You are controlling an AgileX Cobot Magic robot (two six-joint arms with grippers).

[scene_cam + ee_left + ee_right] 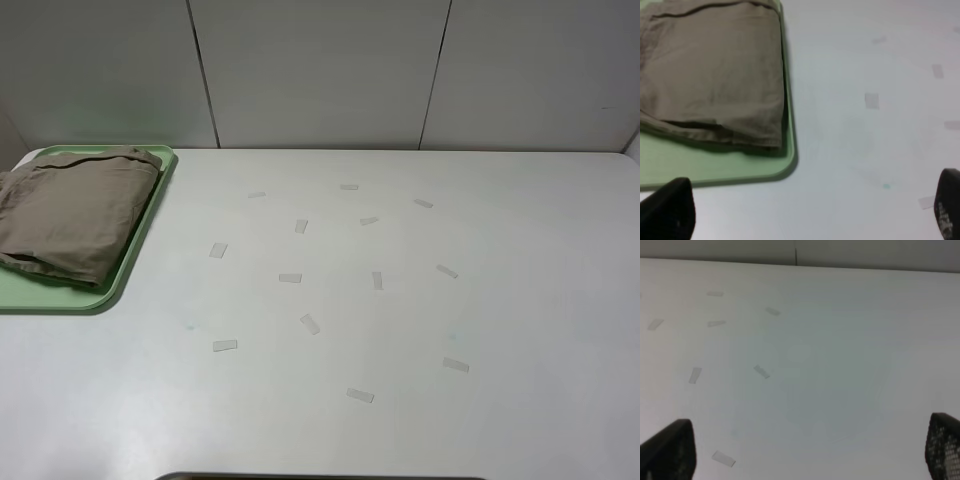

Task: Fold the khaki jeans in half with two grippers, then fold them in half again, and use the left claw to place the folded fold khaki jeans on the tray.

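Tape scraps (290, 278) scattered over white table (500, 300), nothing blocking. Khaki jeans (75, 215) folded, sitting in tray (120, 285). Left claw (810, 212) and right gripper (810, 452) both spread wide, holding nothing.

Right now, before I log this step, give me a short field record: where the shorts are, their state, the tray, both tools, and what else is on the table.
shorts: folded khaki shorts lying on the tray
tray: mint-green tray at the table's far left corner
left tool: left tool open, holding nothing, above bare table just beside the tray corner
right tool: right tool open, holding nothing, over bare table
table: white table with small tape strips scattered across the middle
task state: shorts appear placed
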